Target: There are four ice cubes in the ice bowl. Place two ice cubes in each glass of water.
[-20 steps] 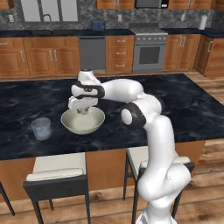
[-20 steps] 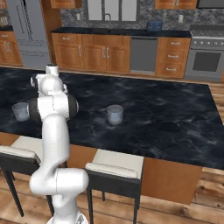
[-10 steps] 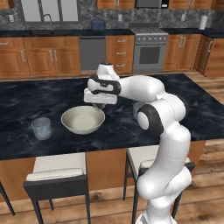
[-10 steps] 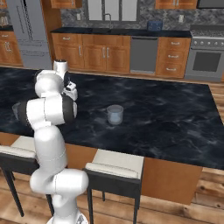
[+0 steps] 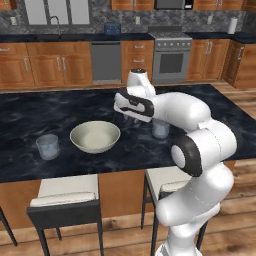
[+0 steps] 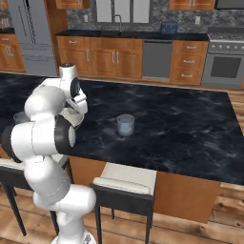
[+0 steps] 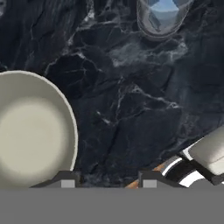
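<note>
Hand view: ice bowl point(image 7: 30, 131) beside dark counter point(image 7: 131, 109) (glass point(image 7: 162, 15) beyond).

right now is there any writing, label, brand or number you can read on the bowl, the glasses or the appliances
None readable anywhere.
Ice bowl: plain cream, no marking.
Two glasses, left and right: clear, no print.
Oven and dishwasher: any control markings are too small and blurred to read.

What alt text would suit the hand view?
Looking down on a dark marble counter: a cream bowl at left, a clear glass at the top edge, and the claw tips at the bottom.
</note>
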